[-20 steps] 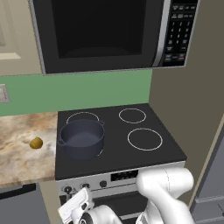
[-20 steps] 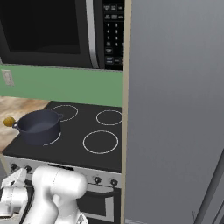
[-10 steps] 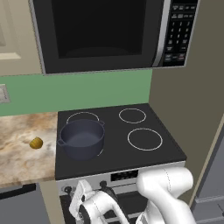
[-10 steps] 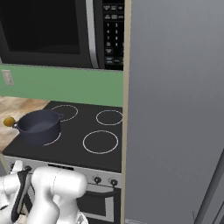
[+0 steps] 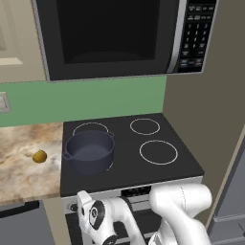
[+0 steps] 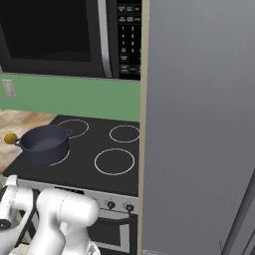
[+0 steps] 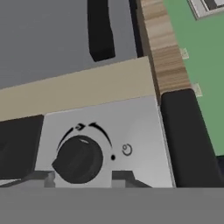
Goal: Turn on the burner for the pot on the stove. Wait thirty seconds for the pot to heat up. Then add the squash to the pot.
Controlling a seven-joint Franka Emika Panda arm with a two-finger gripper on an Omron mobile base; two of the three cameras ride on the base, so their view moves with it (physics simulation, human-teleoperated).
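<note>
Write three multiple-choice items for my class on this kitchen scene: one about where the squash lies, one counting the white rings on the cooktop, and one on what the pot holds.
1. Where is the squash?
A. Inside the pot
B. On the counter left of the stove
C. On the rear right ring

2. How many white rings show on the stove top?
A. Two
B. Four
C. Six

3. What does the pot hold?
A. Nothing
B. The squash
C. A ladle

Key:
1. B: in the left base view it lies on the marbled counter, apart from the pot.
2. B: two bare rings on the right, one behind the pot, and the burner showing as an arc under the pot.
3. A: the inside shows bare blue-grey metal in both base views.
</note>
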